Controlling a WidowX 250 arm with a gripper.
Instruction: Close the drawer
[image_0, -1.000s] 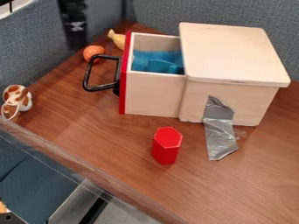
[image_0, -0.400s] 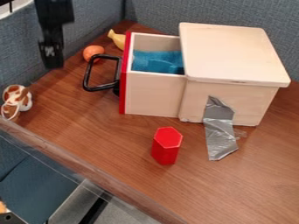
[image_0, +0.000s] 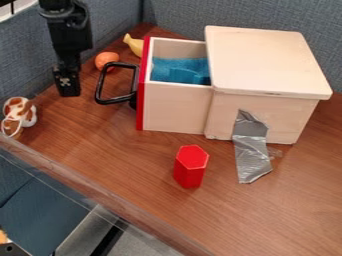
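Drawer (image_0: 174, 107), one, open; one handle (image_0: 115, 101); one red block (image_0: 190, 169); one hand (image_0: 69, 91) near handle, cannot tell if clenched.

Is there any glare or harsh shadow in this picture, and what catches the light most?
Camera view: soft light, no hard-edged shadow standing out; bright glints on the creased silver tape; the box lid pale and bright; the red block lighter on top than on its sides; the pincer very dark.
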